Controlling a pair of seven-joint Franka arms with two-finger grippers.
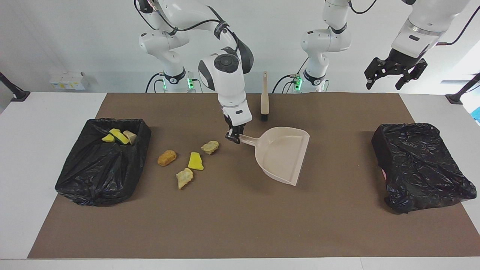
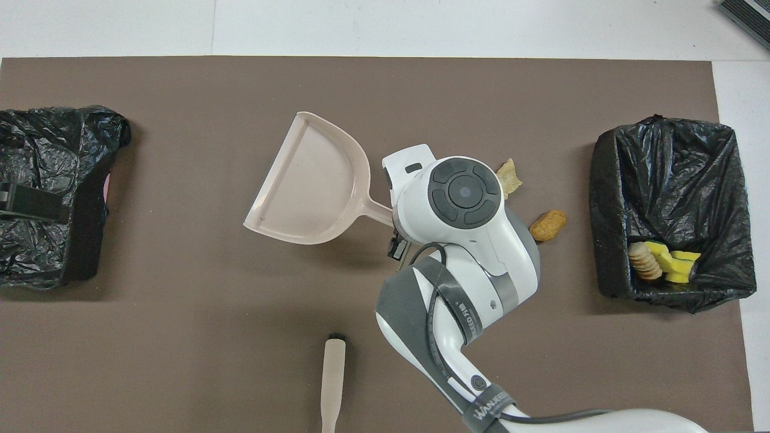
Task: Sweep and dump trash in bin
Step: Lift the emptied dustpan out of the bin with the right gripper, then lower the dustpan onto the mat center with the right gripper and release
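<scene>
1. The right gripper [image 1: 234, 137] is clamped on the handle of the beige dustpan [image 1: 282, 155], over the middle of the brown mat [image 1: 240, 225]; in the overhead view the arm's wrist covers the grip itself.
2. The pan's open lip faces the left arm's end of the table, where a broad bare stretch of mat lies between the lip and the black-bagged bin [image 1: 418, 165] at that end.
3. Toward the right arm's end from the handle, four pieces of trash lie on the mat: a tan chunk [image 1: 210, 147] nearest the gripper, a yellow wedge [image 1: 195, 161], a second tan chunk [image 1: 184, 178], and an orange-brown nugget [image 1: 167, 157]. In the overhead view only two show.
4. Past them, the second black-bagged bin [image 1: 101, 168] holds three more pieces [image 1: 119, 137] in its corner nearest the robots.
5. One brush [image 1: 264, 99] lies nearer the robots than the dustpan, its handle end cut off in the overhead view.
6. The left gripper [image 1: 392, 77] waits high over its end of the table, fingers spread wide.
</scene>
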